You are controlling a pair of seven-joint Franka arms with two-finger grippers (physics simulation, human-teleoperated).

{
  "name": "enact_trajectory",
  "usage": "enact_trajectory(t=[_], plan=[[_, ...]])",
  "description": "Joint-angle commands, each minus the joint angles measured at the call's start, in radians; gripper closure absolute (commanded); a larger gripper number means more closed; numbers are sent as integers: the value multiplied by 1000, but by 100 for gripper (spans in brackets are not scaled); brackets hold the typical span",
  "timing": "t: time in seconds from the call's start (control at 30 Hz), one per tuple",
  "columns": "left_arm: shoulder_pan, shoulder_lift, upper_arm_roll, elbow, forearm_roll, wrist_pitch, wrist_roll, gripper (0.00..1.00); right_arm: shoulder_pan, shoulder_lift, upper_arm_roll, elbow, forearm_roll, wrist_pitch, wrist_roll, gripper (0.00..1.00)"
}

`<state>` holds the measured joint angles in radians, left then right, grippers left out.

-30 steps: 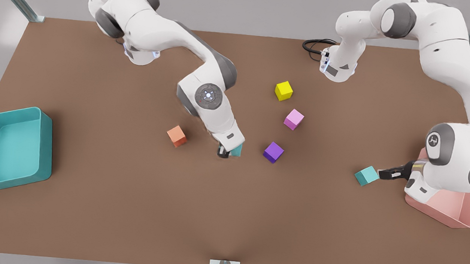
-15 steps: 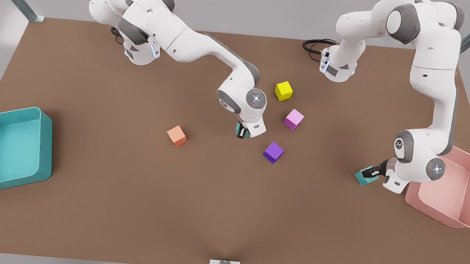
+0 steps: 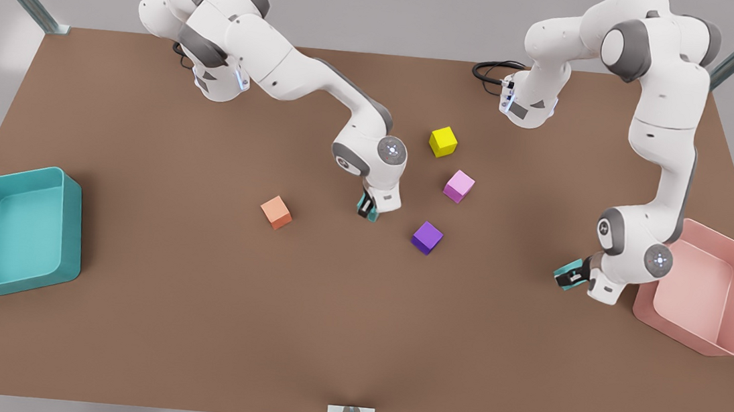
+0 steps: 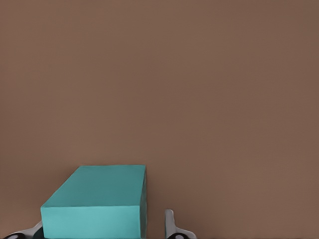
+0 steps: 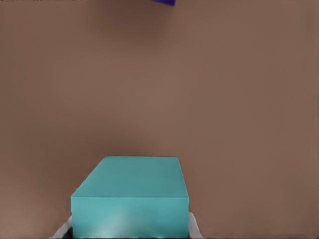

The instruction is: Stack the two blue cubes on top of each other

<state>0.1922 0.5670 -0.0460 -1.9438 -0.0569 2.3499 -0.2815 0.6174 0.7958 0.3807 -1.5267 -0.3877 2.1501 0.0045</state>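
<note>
The right jaws have one blue cube (image 5: 130, 196) clamped tight near the pink bin. The left jaws loosely straddle the other cube (image 4: 94, 206), well apart on the tabletop (image 3: 194, 324). No stacking yet.

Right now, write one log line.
left fingers: open around central blue cube near purple cube | right fingers: shut on outer blue cube near pink bin | stack: pending

Front view overlooks the table (image 3: 194, 324) from above; wrist views hug it close.
</note>
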Motion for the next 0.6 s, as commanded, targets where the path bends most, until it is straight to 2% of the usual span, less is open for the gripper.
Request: enact_trajectory(t=[0.0,0.1,0.13,0.17,0.27,0.3,0.33,0.37,0.4,0.43,0.5,0.53,0.57], plan=[[1,7,0,2,2,20,-41,0,-1,-1,0,0,-25,11,261,21],[0,13,0,2,3,19,-41,1,-5,-15,1,-9,-26,2,259,19],[0,11,0,8,3,12,-50,24,-11,-107,6,-88,-25,-6,244,19],[-4,7,0,16,3,5,-50,36,-19,-200,15,-145,-22,-21,239,18],[-7,-1,0,16,3,3,-50,40,-30,-371,89,-142,-8,-265,180,14],[-11,-9,-2,19,5,-9,-50,40,-85,-495,81,-142,99,-403,97,7],[-33,-30,-5,60,5,-95,-73,40,-175,-657,-11,-109,210,-608,-55,0],[-63,-61,-6,69,5,-130,-99,39,-303,-763,-147,-41,277,-758,-217,0],[-119,-88,-6,69,5,-149,-145,39,-390,-759,-345,57,283,-789,-288,0],[-151,-104,-18,71,5,-159,-175,39,-456,-704,-437,82,308,-776,-308,0],[-175,-156,-118,131,5,-296,-226,39,-622,-595,-440,49,352,-596,-168,0],[-177,-179,-187,152,8,-340,-277,39,-625,-505,-440,46,383,-532,116,0],[-215,-179,-242,172,22,-356,-376,39,-669,-417,-437,42,385,-435,155,0]])
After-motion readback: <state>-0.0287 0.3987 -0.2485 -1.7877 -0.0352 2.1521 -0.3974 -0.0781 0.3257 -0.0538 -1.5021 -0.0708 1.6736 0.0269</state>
